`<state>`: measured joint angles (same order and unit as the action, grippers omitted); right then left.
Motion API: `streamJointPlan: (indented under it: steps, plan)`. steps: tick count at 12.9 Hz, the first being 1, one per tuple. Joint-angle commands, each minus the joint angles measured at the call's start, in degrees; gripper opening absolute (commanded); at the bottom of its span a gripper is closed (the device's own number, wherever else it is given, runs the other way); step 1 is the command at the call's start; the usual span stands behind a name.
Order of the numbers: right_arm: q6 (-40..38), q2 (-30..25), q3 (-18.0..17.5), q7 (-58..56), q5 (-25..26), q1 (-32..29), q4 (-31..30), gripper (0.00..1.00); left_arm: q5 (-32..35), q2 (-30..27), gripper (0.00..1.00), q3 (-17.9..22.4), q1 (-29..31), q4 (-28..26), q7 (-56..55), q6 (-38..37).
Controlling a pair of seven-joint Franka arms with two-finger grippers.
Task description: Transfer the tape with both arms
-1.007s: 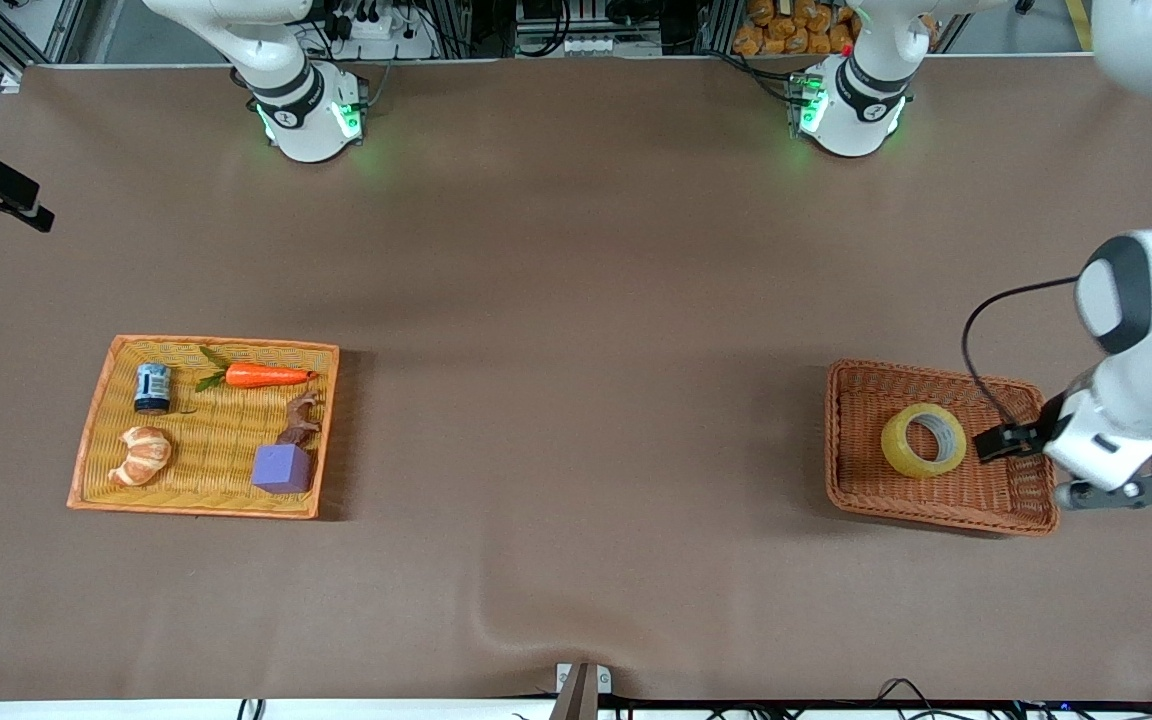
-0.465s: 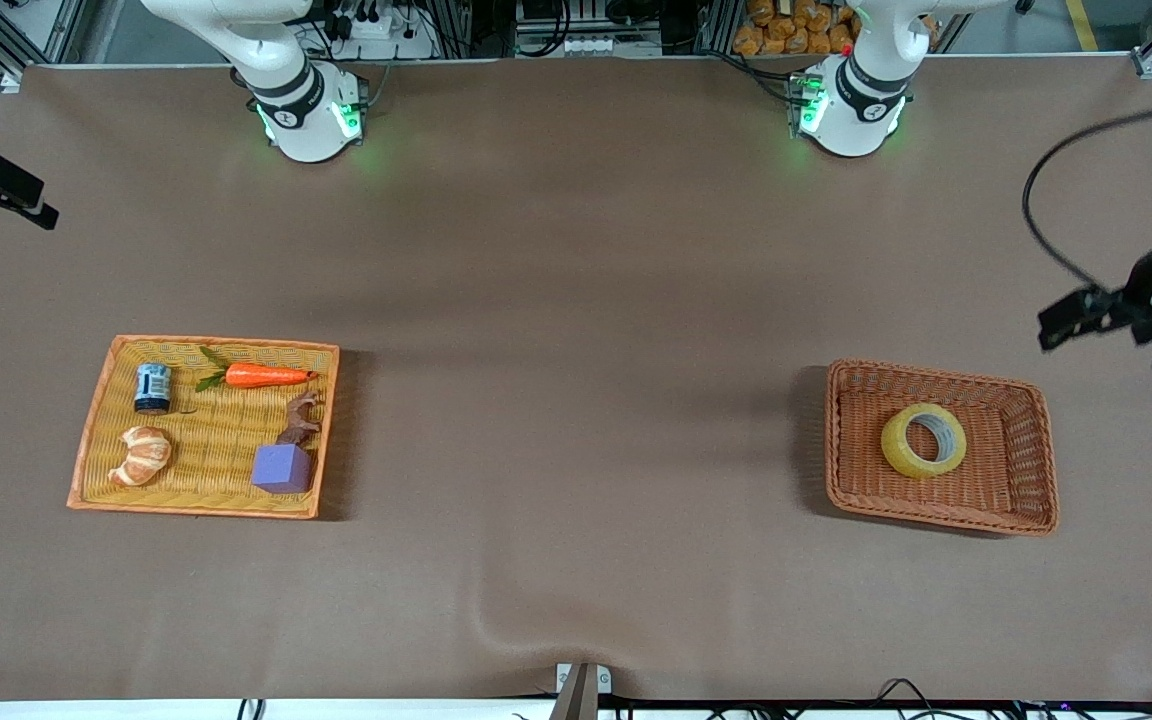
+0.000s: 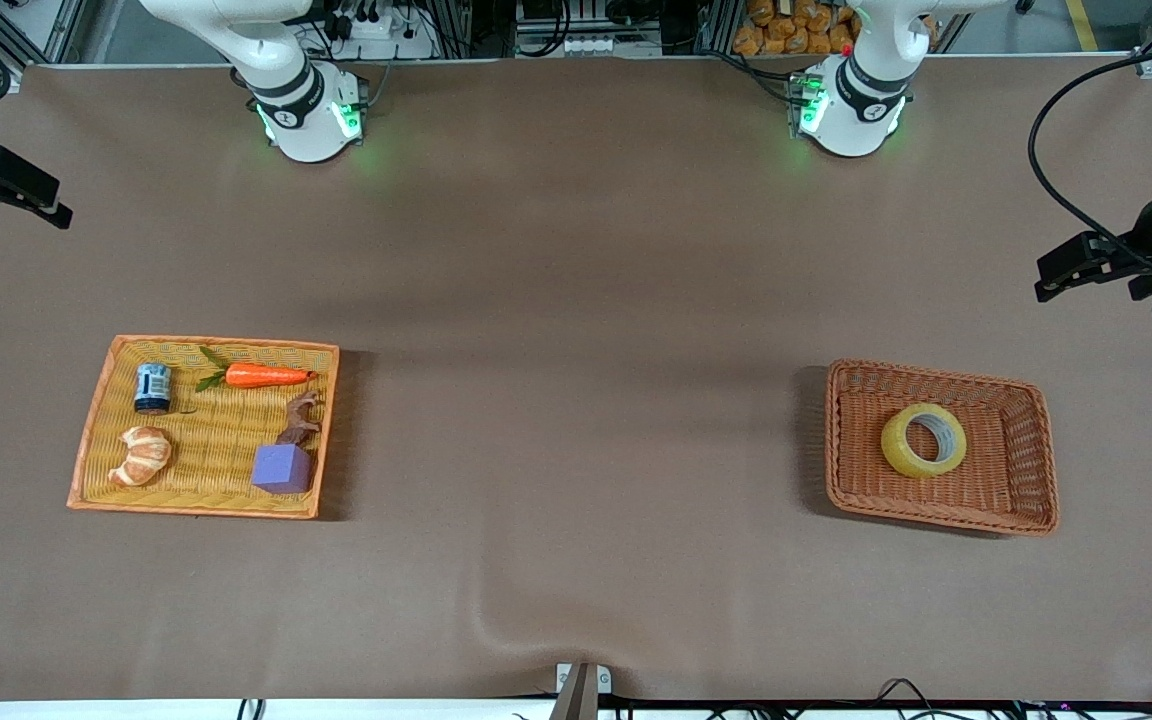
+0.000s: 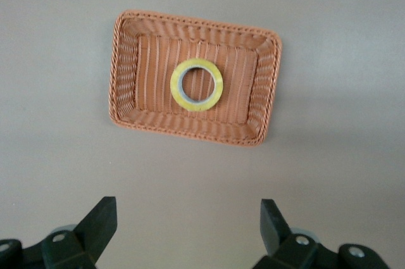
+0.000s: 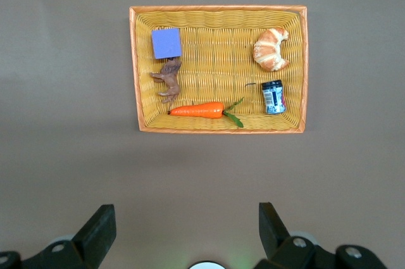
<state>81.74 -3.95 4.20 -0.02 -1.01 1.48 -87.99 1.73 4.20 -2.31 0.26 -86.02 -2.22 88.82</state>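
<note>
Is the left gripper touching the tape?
Apart. The left wrist view shows the open left gripper high over bare table, with the tape alone in its basket.

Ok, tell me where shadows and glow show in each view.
Front view: green glow on the table by both arm bases, and a dark shadow beside the brown basket and the yellow tray. Left wrist view: soft, even light on the tape. Right wrist view: a green glow at the bottom edge.

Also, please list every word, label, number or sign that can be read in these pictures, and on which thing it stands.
None can be read.
The small jar in the yellow tray carries a blue and white label, too small to read.
The tape shows no print.
</note>
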Motion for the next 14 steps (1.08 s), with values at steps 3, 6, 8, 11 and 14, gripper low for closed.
streamJointPlan:
  steps: [3, 6, 8, 11, 14]
  plan:
    - [-0.6, -0.3, 0.4, 0.5, 0.6, 0.0, -0.4, 1.00, -0.6, -1.3, 1.00, -0.3, 0.7, -0.6, 1.3, -1.6]
    - [-0.6, -0.3, 0.5, 0.4, 0.6, 0.0, -0.4, 1.00, -1.1, -1.3, 1.00, -0.2, 0.7, -0.6, 1.8, -1.9]
    - [-0.6, -0.3, 0.5, 0.4, 0.6, 0.0, -0.4, 1.00, -0.8, -2.1, 1.00, -0.2, 0.8, -0.6, 1.8, -2.2]
    - [-0.6, -0.3, 0.5, 0.4, 0.6, 0.0, -0.4, 1.00, -0.5, -3.6, 1.00, -0.6, 0.5, -0.6, 1.6, -3.7]
    - [-0.6, -0.3, 0.5, 0.4, 0.6, 0.1, -0.4, 1.00, -0.6, -4.1, 1.00, -0.6, 0.6, -0.6, 1.7, -4.6]
